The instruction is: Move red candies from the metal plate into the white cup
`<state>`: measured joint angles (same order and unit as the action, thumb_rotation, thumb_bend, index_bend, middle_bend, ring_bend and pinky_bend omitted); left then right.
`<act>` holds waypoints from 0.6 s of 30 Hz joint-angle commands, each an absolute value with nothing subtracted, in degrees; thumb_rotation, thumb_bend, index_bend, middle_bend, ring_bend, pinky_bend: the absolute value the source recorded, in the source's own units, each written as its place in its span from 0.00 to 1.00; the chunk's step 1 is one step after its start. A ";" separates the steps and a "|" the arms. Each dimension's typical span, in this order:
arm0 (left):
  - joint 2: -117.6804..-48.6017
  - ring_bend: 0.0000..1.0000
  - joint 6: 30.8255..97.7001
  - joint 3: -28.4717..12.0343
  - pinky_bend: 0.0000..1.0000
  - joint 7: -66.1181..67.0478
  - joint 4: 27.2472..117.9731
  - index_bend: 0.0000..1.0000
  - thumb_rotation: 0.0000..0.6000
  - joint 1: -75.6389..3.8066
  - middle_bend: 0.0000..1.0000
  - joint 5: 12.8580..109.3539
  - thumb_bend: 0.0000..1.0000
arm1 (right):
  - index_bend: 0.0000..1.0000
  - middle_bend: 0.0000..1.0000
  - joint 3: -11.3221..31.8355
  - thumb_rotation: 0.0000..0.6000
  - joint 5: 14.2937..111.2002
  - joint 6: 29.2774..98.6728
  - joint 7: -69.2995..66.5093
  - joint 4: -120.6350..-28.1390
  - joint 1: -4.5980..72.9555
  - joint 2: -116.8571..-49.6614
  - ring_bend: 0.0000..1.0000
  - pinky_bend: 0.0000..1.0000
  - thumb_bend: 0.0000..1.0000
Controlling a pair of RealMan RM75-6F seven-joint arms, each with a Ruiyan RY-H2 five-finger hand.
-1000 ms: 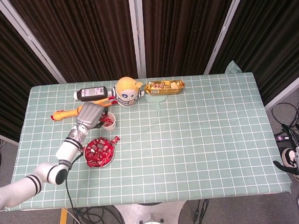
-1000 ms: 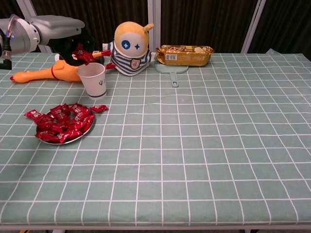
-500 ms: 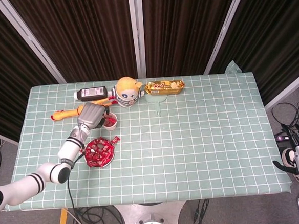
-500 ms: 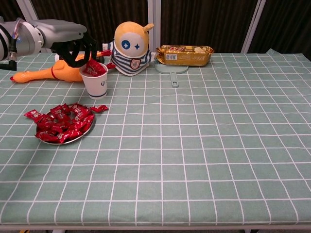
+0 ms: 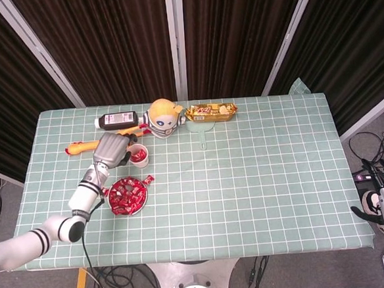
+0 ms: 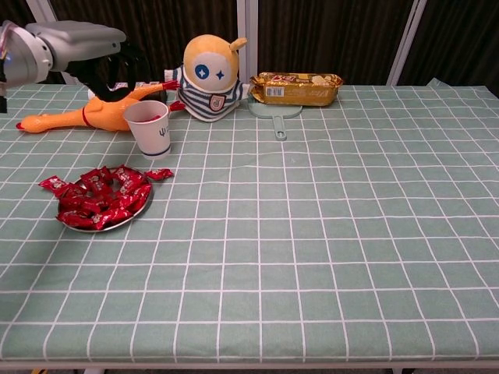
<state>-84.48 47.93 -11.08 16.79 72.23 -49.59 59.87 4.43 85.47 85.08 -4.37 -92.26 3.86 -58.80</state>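
The white cup stands upright at the back left with red candy showing inside. In front of it, the metal plate carries a heap of red candies. One candy lies on the cloth beside the plate's rim, and another lies off its left side. My left hand hovers just left of the cup, fingers apart and holding nothing. My right hand hangs beyond the table's right edge, its fingers too small to read.
A rubber chicken lies behind the cup under my left hand. A yellow plush doll, a dark bottle, a snack package and a green handled disc line the back edge.
My left hand carried a red candy over the cup, dropped it in, then drew back up and to the left. The right hand stayed still.
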 commanded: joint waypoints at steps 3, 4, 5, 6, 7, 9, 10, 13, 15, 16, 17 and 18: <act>-78.73 0.48 58.14 -8.82 0.76 12.70 79.40 0.37 1.00 -41.76 0.48 64.77 0.44 | 0.01 0.19 4.46 1.00 85.72 85.16 -4.57 -92.17 3.94 -58.74 0.01 0.17 0.03; -78.07 0.48 59.18 -8.26 0.75 12.22 80.05 0.37 1.00 -40.71 0.48 65.40 0.42 | 0.01 0.19 4.44 1.00 85.77 85.12 -4.63 -92.15 3.98 -58.78 0.01 0.18 0.03; -77.47 0.48 60.00 -7.69 0.74 11.79 80.54 0.37 1.00 -39.74 0.48 65.94 0.41 | 0.01 0.19 4.41 1.00 85.85 85.05 -4.66 -92.14 4.03 -58.81 0.01 0.18 0.03; -76.96 0.48 60.62 -7.07 0.74 11.46 80.90 0.37 1.00 -38.85 0.48 66.42 0.40 | 0.01 0.19 4.38 1.00 85.99 85.00 -4.69 -92.13 4.09 -58.84 0.01 0.18 0.03; -76.48 0.48 61.11 -6.29 0.73 11.07 81.17 0.37 1.00 -37.86 0.48 66.96 0.39 | 0.01 0.19 4.36 1.00 86.18 84.99 -4.71 -92.15 4.18 -58.90 0.01 0.18 0.03; -75.96 0.47 61.00 -5.14 0.71 10.66 81.29 0.37 1.00 -36.79 0.48 67.55 0.36 | 0.01 0.19 4.30 1.00 86.56 84.97 -4.69 -92.19 4.33 -58.99 0.01 0.18 0.03; -75.86 0.46 60.66 -4.60 0.69 10.43 81.29 0.37 1.00 -36.39 0.48 67.74 0.35 | 0.01 0.19 4.26 1.00 86.76 84.97 -4.68 -92.23 4.39 -59.04 0.01 0.18 0.03; -75.99 0.40 57.87 -2.39 0.60 10.59 80.79 0.37 1.00 -35.83 0.45 68.43 0.31 | 0.01 0.19 4.12 1.00 87.42 85.00 -4.60 -92.43 4.59 -59.08 0.01 0.18 0.03; -76.68 0.33 56.53 -1.50 0.53 11.07 79.90 0.37 1.00 -35.79 0.40 68.78 0.28 | 0.01 0.19 4.08 1.00 87.60 85.13 -4.52 -92.59 4.58 -59.03 0.01 0.18 0.03; -77.40 0.30 55.73 -1.13 0.50 11.10 79.05 0.37 1.00 -35.78 0.39 68.90 0.28 | 0.01 0.19 4.03 1.00 87.73 85.30 -4.48 -92.69 4.52 -58.99 0.01 0.18 0.03; -78.04 0.27 55.30 -1.00 0.47 10.99 78.31 0.38 1.00 -35.74 0.36 68.94 0.27 | 0.01 0.19 3.99 1.00 87.83 85.45 -4.44 -92.75 4.45 -58.97 0.01 0.18 0.03; -78.76 0.24 54.89 -0.89 0.44 10.79 77.48 0.38 1.00 -35.72 0.34 69.03 0.27 | 0.01 0.19 3.92 1.00 87.93 85.60 -4.40 -92.78 4.37 -58.93 0.01 0.18 0.03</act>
